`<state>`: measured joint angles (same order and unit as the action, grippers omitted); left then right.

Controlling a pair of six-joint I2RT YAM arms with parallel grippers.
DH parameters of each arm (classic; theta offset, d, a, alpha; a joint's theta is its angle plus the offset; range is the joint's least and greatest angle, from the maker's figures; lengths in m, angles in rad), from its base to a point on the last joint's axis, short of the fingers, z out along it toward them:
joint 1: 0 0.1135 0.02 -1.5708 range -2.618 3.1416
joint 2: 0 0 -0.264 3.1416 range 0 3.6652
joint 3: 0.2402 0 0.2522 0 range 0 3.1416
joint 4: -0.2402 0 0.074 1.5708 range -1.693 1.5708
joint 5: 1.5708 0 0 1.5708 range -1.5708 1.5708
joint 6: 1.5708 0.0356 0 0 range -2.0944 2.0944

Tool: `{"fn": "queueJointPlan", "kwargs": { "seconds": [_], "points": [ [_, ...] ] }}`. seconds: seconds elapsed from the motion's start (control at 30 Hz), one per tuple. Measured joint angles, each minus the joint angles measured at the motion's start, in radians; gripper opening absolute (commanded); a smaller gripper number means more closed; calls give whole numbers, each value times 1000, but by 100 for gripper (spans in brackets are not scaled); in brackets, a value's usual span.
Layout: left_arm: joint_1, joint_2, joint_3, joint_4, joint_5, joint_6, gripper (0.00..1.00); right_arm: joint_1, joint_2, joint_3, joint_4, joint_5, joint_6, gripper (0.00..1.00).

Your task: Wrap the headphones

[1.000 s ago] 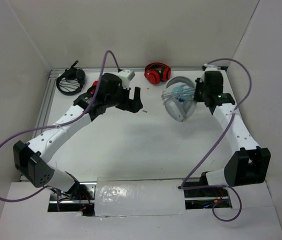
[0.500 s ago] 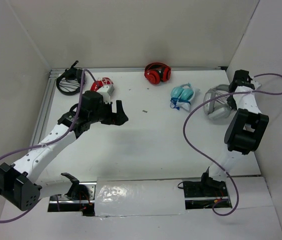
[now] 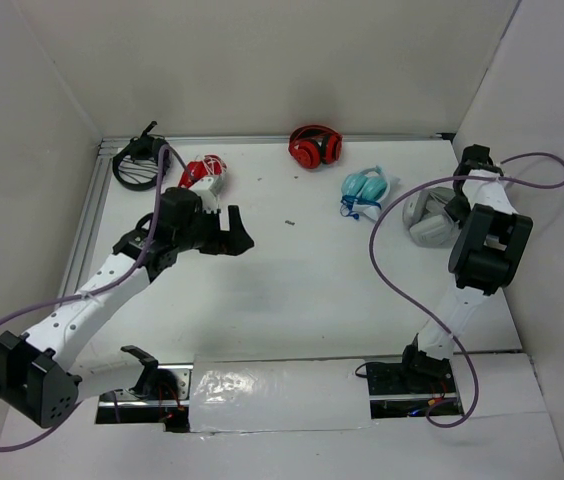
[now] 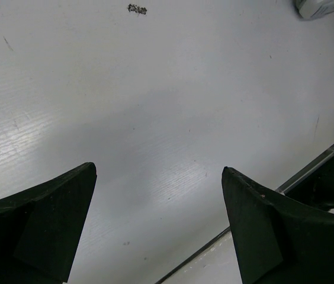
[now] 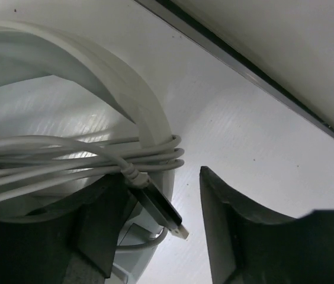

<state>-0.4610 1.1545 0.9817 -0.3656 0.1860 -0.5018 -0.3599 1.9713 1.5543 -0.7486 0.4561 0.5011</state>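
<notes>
The large white-grey headphones [image 3: 425,216] lie on the table at the far right, near the wall. In the right wrist view their wide headband [image 5: 96,65] has the thin grey cable [image 5: 66,161] wound round it in several turns. The cable's plug [image 5: 166,212] hangs loose between my right fingers. My right gripper [image 3: 452,207] [image 5: 162,176] is open at the headphones' right side, and its jaws clamp nothing. My left gripper [image 3: 237,234] [image 4: 159,169] is open and empty over bare table at the middle left, far from the headphones.
Red headphones [image 3: 314,146] lie at the back centre and small light-blue headphones [image 3: 365,188] lie left of the white pair. A black coiled item [image 3: 140,162] and a red-and-white item [image 3: 205,172] lie at the back left. The right wall and back rail are close to my right gripper.
My right arm has carried the headphones from the back centre to the far right, where they now rest. My left arm has drawn back to the left, open.
</notes>
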Motion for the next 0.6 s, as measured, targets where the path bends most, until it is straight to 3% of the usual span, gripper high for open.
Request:
{"fn": "queueJointPlan", "kwargs": {
  "seconds": [0.1,0.27,0.6],
  "points": [
    [2,-20,-3,0,3,-1,99,0,-2,0,-2,0,0,69],
    [3,-55,-6,0,3,-1,99,14,-45,-6,-7,-18,-14,100],
    [5,-124,-6,-8,13,-1,99,142,-271,-8,-4,-16,-32,100]
  ]
}}
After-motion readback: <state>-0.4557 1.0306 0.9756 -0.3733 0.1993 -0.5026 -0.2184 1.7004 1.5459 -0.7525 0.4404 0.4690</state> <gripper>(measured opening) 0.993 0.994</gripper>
